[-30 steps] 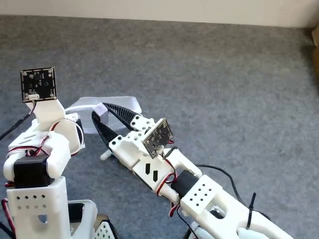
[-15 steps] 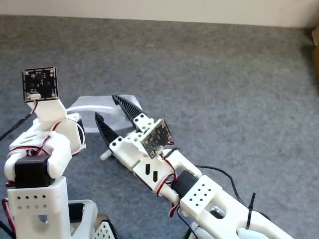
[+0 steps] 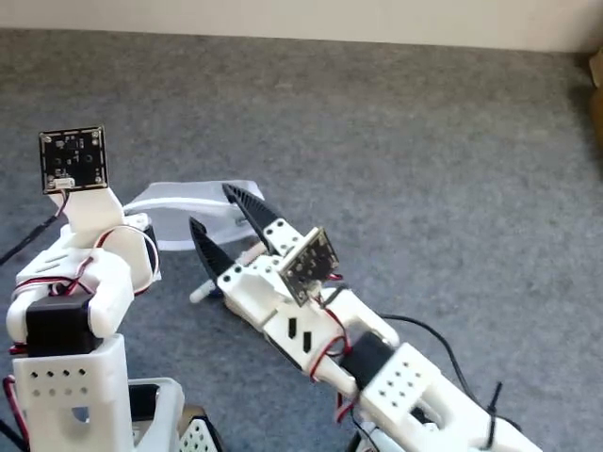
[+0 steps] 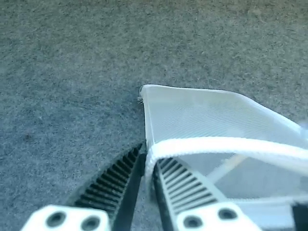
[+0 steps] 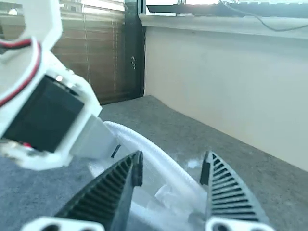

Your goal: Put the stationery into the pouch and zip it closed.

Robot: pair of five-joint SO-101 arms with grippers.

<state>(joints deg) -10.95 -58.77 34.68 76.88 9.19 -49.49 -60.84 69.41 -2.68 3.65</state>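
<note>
**Status.** The pouch hangs above the table, just in front of the left arm. The left gripper has its jaws clamped on the end of the pouch's white rim, and this holds the mouth up. The right gripper hangs over that mouth with its jaws partly open and nothing in their grip. From its own wrist, the right gripper straddles the rim. Pale shapes show through the mesh. I cannot tell which stationery they are.

**Hazards.**
- The left jaws bite only a narrow strip of rim. In my judgement, a push or drag from the right fingers on the mesh could pull that strip free and let the mouth collapse.
- The ribbed right fingers sit close to the mesh and could snag it on the way out, lifting the pouch or tipping its contents.
- The two arms are crowded together here. A sideways swing by the right gripper risks striking the left arm's wrist.

**Clearances.** The pouch is hemmed in by the left arm on one side and the right gripper above. The table runs wide beyond the pouch and toward the right arm's side, ending at the wall along its far edge. The safest withdrawal looks to be back along the right arm's own line.
</note>
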